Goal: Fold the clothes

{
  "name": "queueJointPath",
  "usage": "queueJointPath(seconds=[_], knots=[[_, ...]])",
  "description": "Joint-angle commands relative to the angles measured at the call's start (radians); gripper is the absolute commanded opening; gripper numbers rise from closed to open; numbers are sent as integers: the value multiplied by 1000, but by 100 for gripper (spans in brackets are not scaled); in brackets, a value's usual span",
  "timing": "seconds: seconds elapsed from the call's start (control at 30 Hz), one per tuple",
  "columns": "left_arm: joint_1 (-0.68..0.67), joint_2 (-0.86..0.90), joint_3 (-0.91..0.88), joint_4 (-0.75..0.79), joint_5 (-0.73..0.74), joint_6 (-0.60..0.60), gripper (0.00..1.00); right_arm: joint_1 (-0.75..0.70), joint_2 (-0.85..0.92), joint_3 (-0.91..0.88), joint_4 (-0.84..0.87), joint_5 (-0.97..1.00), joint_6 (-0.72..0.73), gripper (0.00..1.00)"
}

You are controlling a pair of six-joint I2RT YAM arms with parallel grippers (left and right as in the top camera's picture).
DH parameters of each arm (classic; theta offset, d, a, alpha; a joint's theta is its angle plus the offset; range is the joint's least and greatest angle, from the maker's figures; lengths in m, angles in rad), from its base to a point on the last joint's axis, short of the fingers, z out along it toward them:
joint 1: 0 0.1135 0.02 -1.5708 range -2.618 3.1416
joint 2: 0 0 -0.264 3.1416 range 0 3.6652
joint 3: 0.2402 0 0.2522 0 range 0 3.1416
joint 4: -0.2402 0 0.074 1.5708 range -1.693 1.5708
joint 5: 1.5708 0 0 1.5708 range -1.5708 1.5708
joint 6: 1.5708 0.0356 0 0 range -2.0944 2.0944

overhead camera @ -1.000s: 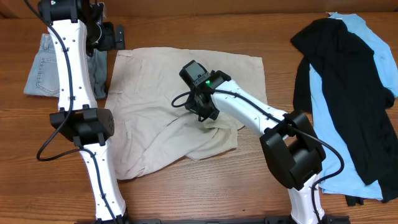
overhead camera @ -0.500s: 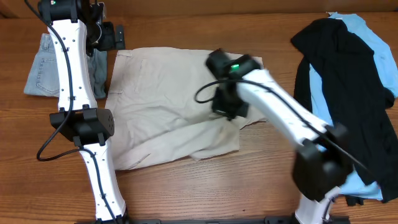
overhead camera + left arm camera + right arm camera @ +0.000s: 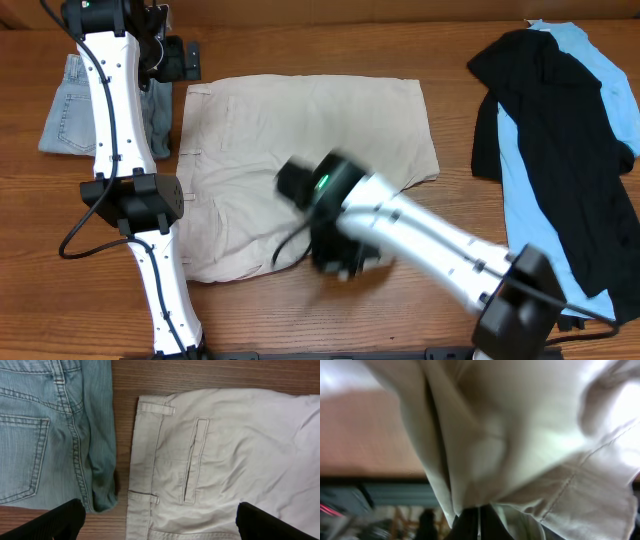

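Note:
The pale beige khaki shorts (image 3: pixel 300 130) lie spread over the middle of the table, waistband and welt pocket toward the left; they also show in the left wrist view (image 3: pixel 215 460). My right gripper (image 3: pixel 340 262) is blurred over the shorts' front edge and is shut on a fold of the beige cloth (image 3: pixel 520 450), which hangs in front of its camera. My left gripper (image 3: pixel 185 60) hovers open and empty above the shorts' top-left corner, its fingertips either side of the waistband (image 3: pixel 157 522). The black top (image 3: pixel 560 140) lies on the sky-blue top (image 3: pixel 600 60) at the right.
Folded light-blue jeans (image 3: pixel 75 105) lie at the far left, also in the left wrist view (image 3: pixel 45 430), just left of the shorts. The left arm's elbow is by the shorts' left edge. The tops reach the table's right edge.
My right gripper swung from the shorts' middle out toward the right, then down to the front edge, dragging cloth. The bunched lower part has spread flatter. The left arm has not moved.

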Motion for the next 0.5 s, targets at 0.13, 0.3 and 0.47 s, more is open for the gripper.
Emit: queueJointPath(seconds=[0.13,0.3,0.47], knots=[[-7,-9,19,-2,1,41,100,163,-6,-31,-6,-58,117,31],[-7,-9,19,2,2,49,100,135,-50,-16,-1,29,130,47],[-7,-9,19,8,1,49,100,-84,-149,31,88,258,83,73]])
